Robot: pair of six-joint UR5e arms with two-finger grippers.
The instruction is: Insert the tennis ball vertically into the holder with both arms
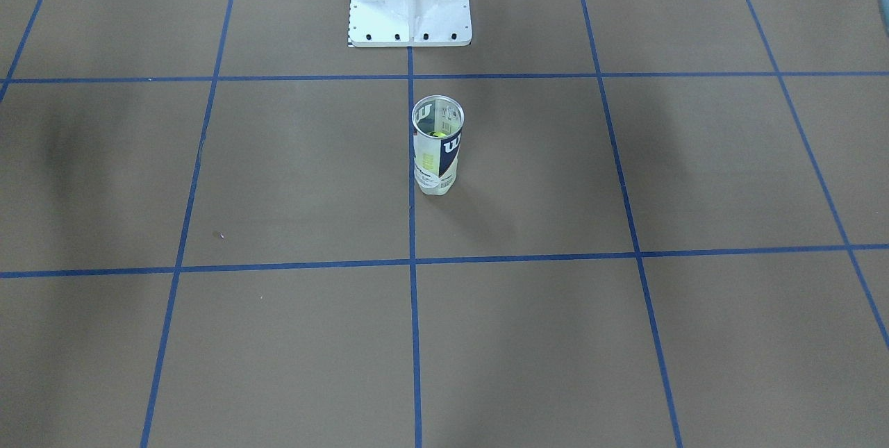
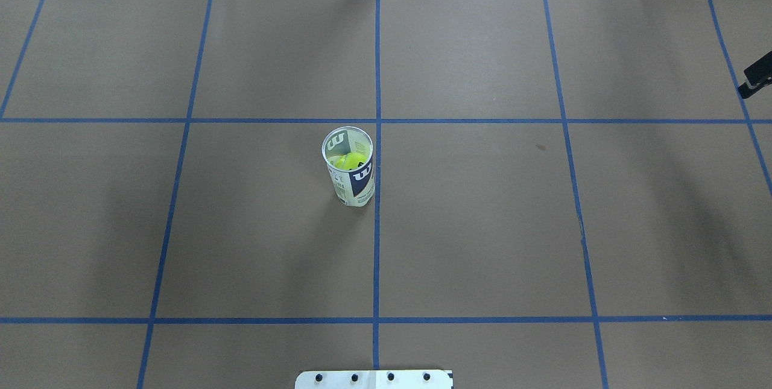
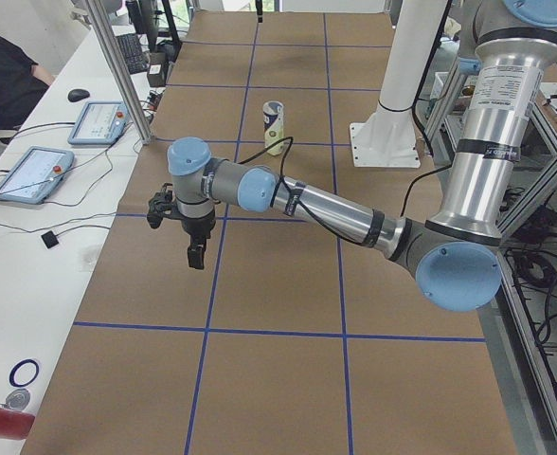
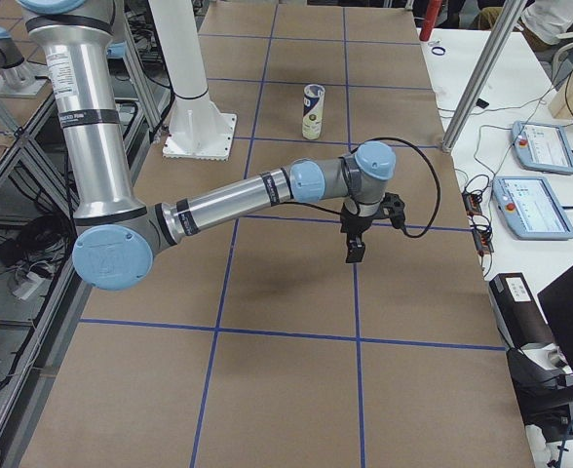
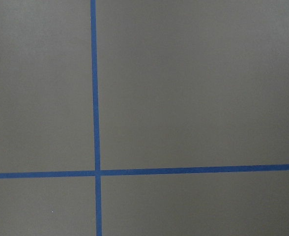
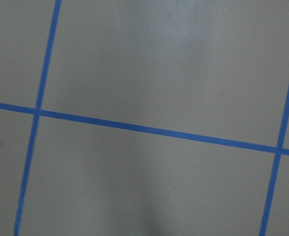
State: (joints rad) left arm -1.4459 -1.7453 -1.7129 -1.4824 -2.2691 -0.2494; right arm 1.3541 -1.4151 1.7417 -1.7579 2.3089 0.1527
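Our left pincer point(image 3: 196, 258) hangs fingers-down above the tabletop point(image 2: 482, 226), out toward the side bench. It shows only in the left side view, so we cannot tell whether its jaws are apart or together. Our right pincer point(image 4: 354, 253) hangs the same way at the opposite end of the tabletop. We cannot tell how its jaws stand either. Neither pincer touches anything, and both are well apart from the holder point(image 2: 351, 175).

Each wrist camera shows only brown paper crossed by blue tape lines point(image 5: 95, 98).

The holder stands upright near the middle of the tabletop, just beside the central tape line on our left side of it, its open silver rim facing up. A yellow-green tennis ball point(image 2: 350, 161) sits inside it, seen through the open mouth. The white pedestal base point(image 1: 410, 3) stands near it, one grid line back toward us.

Teach pendants point(image 3: 32, 171) lie on the bench beside the tabletop.
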